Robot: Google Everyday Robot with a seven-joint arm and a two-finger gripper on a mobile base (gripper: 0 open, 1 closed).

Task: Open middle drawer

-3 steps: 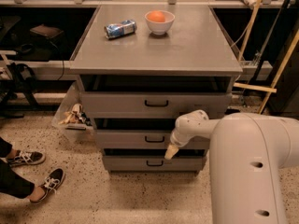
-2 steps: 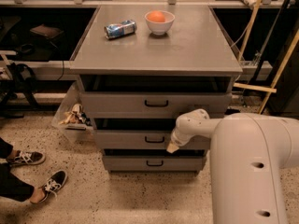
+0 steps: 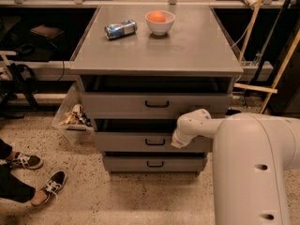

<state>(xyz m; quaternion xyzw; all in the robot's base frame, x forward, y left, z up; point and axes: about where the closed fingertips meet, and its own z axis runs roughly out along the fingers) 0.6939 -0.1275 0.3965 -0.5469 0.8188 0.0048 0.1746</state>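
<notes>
Reaching in from the right, low and level with the middle drawer (image 3: 126, 142). Holds the gripper (image 3: 176, 142) at that drawer's front, just to the right of the black handle (image 3: 155, 142), touching the panel or very near it; cannot tell which. Cannot tell either whether clenched or released, though the tip shows just below and left of the wrist. Seems placed there to line up with the handle, the one spot good for pulling. Finds the drawer second of three in the grey cabinet (image 3: 154, 55), under the top drawer (image 3: 117, 104) and over the bottom drawer (image 3: 126, 163), apparently partly open. Stands well apart from the can (image 3: 120, 29) and the bowl (image 3: 160, 22) up on the cabinet top. Bends the arm (image 3: 253, 163) forward from the lower right, thick upper part close to the camera, slim wrist angled down and left toward the handle.
</notes>
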